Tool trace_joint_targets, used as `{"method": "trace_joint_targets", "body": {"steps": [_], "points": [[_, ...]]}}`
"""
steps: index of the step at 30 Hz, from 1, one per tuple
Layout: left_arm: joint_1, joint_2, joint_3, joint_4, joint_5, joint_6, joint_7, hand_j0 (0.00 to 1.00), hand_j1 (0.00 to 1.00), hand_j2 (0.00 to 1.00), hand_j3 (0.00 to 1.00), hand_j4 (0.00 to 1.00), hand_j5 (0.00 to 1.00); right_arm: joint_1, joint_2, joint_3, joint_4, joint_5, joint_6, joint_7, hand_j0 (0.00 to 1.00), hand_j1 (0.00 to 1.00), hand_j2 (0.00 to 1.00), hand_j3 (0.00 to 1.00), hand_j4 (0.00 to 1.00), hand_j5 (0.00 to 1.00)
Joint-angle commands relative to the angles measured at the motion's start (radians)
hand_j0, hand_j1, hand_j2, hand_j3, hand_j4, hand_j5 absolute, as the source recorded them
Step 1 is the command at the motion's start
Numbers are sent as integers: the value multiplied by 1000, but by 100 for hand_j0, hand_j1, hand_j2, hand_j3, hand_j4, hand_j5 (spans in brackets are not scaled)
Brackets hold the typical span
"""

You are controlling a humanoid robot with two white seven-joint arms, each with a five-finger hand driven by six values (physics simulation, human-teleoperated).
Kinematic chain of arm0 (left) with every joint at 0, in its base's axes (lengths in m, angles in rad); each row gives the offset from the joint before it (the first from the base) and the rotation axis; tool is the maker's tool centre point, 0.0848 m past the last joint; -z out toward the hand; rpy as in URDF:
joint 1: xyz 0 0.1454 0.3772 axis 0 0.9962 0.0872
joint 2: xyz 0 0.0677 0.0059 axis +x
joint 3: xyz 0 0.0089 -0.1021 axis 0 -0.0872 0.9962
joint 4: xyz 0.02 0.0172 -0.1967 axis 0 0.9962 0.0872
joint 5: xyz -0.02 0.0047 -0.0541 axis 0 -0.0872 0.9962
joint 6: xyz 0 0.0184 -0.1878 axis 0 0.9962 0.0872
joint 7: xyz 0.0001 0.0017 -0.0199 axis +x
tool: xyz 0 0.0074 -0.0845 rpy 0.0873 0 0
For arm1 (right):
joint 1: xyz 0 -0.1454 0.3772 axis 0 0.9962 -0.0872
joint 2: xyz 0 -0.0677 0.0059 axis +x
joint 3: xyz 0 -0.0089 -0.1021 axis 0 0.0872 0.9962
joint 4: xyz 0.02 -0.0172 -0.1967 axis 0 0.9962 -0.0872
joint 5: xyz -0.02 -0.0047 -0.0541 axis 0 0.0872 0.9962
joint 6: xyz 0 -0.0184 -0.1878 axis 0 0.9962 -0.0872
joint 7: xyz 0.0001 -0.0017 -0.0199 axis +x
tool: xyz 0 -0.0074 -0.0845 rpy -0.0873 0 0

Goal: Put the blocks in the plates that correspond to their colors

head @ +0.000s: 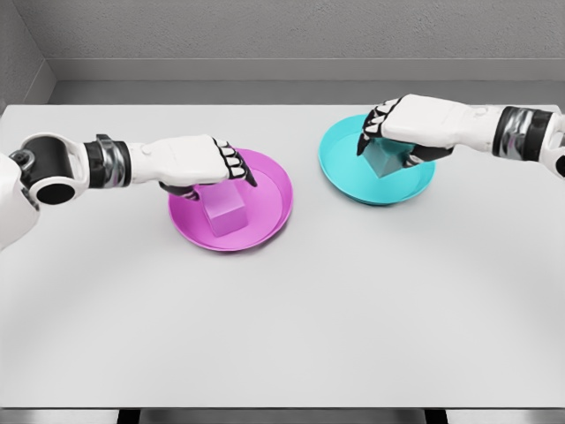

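Left robot hand (205, 166) enters from the left edge, forearm level, and sits over the far-left part of the magenta plate (269, 190). Its fingers (237, 164) are loosely spread and point down and to the right; they hold nothing. The magenta block (225, 215) rests in the plate just below the hand, upright, slightly left of the plate's centre. Whether the fingertips touch the block's top cannot be told; the thumb side is hidden in shadow under the palm.

Right robot hand (395, 124) enters from the right edge and hovers over the upper middle of the cyan plate (340, 168). Its fingers (374, 124) are angled down to the left, thumb showing dark below the palm on the right. The cyan block (386, 159) appears within the outline of this plate, directly under the palm, which partly covers its upper part. Contact between hand and block cannot be judged.

Both plates lie flat on the white bench (282, 327), well apart, magenta nearer and to the left, cyan farther and to the right. The magenta block lies in the plate of its own colour; the cyan one is seen against its own, and whether the hand holds it there cannot be judged.
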Motion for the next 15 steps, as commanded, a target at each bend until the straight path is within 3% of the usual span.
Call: {"method": "trace_joint_targets", "body": {"steps": [1, 3, 5, 9, 10, 15], "points": [[0, 4, 4, 2, 22, 2, 1, 100, 100, 100, 100, 100, 100, 0, 11, -2, 12, -2, 3, -1, 100, 100, 100, 100, 100, 100], [-2, 11, 5, 1, 81, 2, 4, 100, 100, 100, 100, 100, 100, -8, 13, -4, 12, -1, 3, -1, 100, 100, 100, 100, 100, 100], [0, 113, 8, -2, 231, 2, 9, 100, 100, 100, 100, 100, 100, -6, 13, -5, 14, 1, 3, -1, 100, 100, 100, 100, 100, 100], [11, 326, 70, 5, 453, 2, 9, 100, 100, 100, 100, 100, 100, -3, 6, -50, 21, 1, 3, -1, 100, 100, 100, 100, 100, 100], [32, 354, 70, 4, 483, 2, 9, 100, 100, 100, 100, 100, 100, -2, 2, -56, 21, 1, 3, -1, 100, 100, 100, 100, 100, 100], [74, 352, 70, 4, 483, 2, 9, 100, 100, 100, 100, 100, 100, 15, -24, -80, 21, -1, 3, -1, 100, 100, 100, 100, 100, 100]]}}
